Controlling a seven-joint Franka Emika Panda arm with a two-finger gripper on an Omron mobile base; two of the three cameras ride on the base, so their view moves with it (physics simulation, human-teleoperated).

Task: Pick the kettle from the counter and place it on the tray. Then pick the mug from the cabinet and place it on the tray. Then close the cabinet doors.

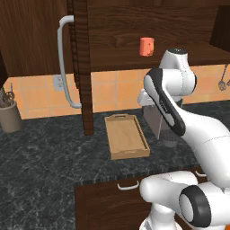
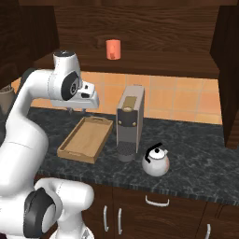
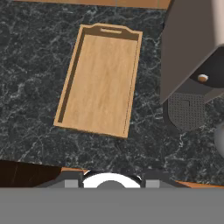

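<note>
The silver kettle with its black handle stands on the dark speckled counter, right of the coffee machine. The wooden tray lies bare left of that machine. An orange-red mug sits on the shelf inside the cabinet. Both cabinet doors stand open: the left door is seen edge-on and the right door stands at the far right. My gripper hangs high above the tray, pointing down, with nothing held; how far its jaws are parted is unclear.
A boxy grey coffee machine stands between tray and kettle. A beige utensil pot sits at the far left of the counter. The open left door's curved bar handle juts out over the counter. Drawer fronts run below the counter's edge.
</note>
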